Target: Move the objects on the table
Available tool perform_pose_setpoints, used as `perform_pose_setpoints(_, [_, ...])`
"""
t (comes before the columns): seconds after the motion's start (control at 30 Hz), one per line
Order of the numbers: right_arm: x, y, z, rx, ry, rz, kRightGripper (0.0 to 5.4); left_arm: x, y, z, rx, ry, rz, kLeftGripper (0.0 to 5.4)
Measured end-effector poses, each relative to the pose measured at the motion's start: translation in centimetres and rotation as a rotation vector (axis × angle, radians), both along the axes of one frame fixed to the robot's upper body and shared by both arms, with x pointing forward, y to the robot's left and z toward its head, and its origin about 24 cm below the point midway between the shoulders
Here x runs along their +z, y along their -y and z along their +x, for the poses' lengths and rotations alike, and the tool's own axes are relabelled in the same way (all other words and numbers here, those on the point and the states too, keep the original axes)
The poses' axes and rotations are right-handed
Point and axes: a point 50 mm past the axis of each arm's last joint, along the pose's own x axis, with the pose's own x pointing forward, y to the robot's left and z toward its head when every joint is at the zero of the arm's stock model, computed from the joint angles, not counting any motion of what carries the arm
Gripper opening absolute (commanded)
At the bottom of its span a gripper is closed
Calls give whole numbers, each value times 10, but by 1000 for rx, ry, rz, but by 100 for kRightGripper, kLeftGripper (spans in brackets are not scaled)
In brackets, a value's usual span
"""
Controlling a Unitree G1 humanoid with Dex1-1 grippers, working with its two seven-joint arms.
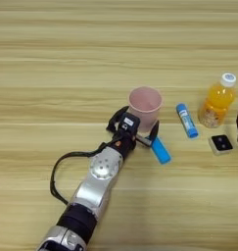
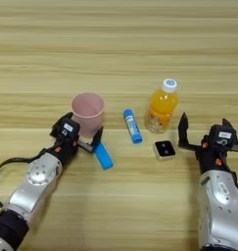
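Your left gripper [image 2: 79, 137] stood at the near side of the pink cup [image 2: 87, 112], its jaws apart, one black finger to the cup's left and the other at its right base, just beside the upper end of the blue flat bar [image 2: 103, 156]. Whether either finger touched the cup wall could not be told from these views. You had just opened the jaws to let go of the cup and needed to back away gently, since a light plastic cup would likely slide or tip under a one-sided push; you also needed to keep the right finger off the bar, which lay slanted toward you and could have been dragged along. The cup stood upright and open, and its interior showed nothing inside as far as could be seen. Further right, the blue tube [image 2: 132, 126] lay flat on the counter [image 2: 118, 44], apart from the cup and near the orange-juice bottle [image 2: 161, 108]. The bottle stood upright with its white cap on and held orange liquid to near the shoulder; capped, it posed little spill risk but would likely topple if knocked. The beige square with black centre [image 2: 165, 150] lay just in front of the bottle. Your right gripper [image 2: 202, 136] hovered to the right of the square with jaws apart, holding nothing and clear of all objects.
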Motion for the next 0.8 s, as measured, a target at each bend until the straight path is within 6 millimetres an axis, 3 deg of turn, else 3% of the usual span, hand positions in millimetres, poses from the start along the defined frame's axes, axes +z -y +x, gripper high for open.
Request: perform_pose_setpoints(0.8, [-1, -2, 0, -11, -1, 6, 540, 3, -10, -23, -41, -19, -19, 539])
